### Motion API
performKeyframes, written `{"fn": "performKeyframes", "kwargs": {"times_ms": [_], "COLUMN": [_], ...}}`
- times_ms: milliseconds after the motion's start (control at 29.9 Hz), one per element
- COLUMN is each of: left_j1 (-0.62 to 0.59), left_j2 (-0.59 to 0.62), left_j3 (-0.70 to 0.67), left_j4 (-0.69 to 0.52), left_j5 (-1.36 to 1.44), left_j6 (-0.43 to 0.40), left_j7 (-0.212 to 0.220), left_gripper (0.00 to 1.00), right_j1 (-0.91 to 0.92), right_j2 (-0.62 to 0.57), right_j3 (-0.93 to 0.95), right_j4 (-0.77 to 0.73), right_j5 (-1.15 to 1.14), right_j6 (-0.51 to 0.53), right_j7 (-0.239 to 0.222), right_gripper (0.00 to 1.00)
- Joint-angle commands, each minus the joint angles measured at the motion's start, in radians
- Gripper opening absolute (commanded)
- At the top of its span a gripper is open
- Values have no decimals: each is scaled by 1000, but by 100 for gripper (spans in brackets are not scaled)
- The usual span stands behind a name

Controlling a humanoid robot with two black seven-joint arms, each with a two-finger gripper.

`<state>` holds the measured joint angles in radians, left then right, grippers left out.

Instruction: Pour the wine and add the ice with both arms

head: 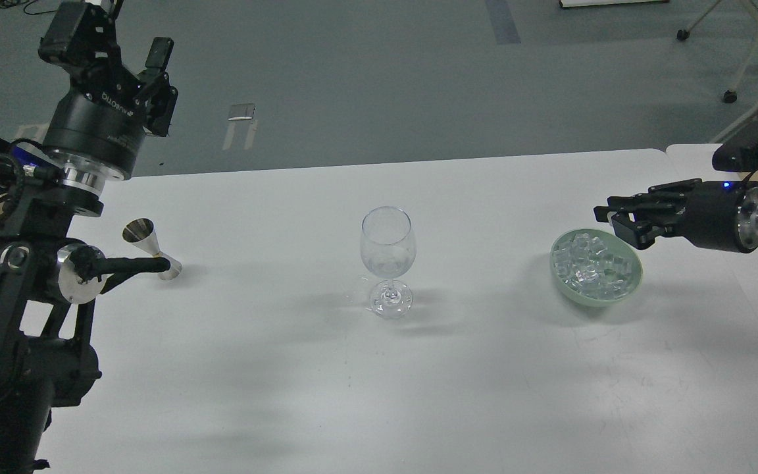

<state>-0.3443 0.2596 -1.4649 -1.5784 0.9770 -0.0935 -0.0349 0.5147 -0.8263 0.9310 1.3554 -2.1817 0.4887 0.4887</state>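
A white counter (287,395) fills most of the head view. Near its middle stands a clear stemmed wine glass (386,260), upright and seemingly empty. To the right of the glass, well apart from it, sits a pale green bowl (635,280) heaped with the ice (593,266), many small glassy cubes. The right pincer (609,220) comes in from the right edge, slanting downward with its fingers pointing left. It hangs just above and beside the bowl's far right rim, touching nothing. Its two fingers stand slightly apart with nothing between them, so it reads as open and empty. The ice lies just below and a little to the near left of those fingertips, so this arm is plainly the nearer one to the cubes. On the far left of the counter stands a small metal jigger (150,249), an hourglass-shaped measuring cup, tilted somewhat. The left pincer (130,56) is raised high above the counter's far left corner, pointing up and away, its fingers spread wide and holding nothing. It is well apart from the jigger below it. The next reach for ice probably calls for the right pincer to tip downward into the bowl, a short drop.
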Motion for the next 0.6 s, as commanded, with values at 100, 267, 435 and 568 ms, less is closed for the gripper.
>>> {"fn": "performKeyframes", "kwargs": {"times_ms": [100, 267, 435, 568], "left_j1": [-1, 2, 2, -1], "left_j2": [0, 1, 7, 9], "left_j3": [-2, -8, -14, -14], "left_j4": [-5, -11, -38, -40], "left_j5": [0, 2, 2, -3], "left_j6": [0, 0, 0, 0], "left_j7": [-2, -3, -5, -7], "left_gripper": [80, 80, 80, 80], "right_j1": [-19, -48, -58, -59], "right_j2": [-2, 7, 15, 32], "right_j3": [2, 2, 3, 3], "right_j4": [-22, -47, -68, -84], "right_j5": [0, 0, 0, 0], "right_j6": [0, 0, 0, 0], "right_j7": [0, 0, 0, 0], "right_gripper": [29, 29, 29, 29]}}
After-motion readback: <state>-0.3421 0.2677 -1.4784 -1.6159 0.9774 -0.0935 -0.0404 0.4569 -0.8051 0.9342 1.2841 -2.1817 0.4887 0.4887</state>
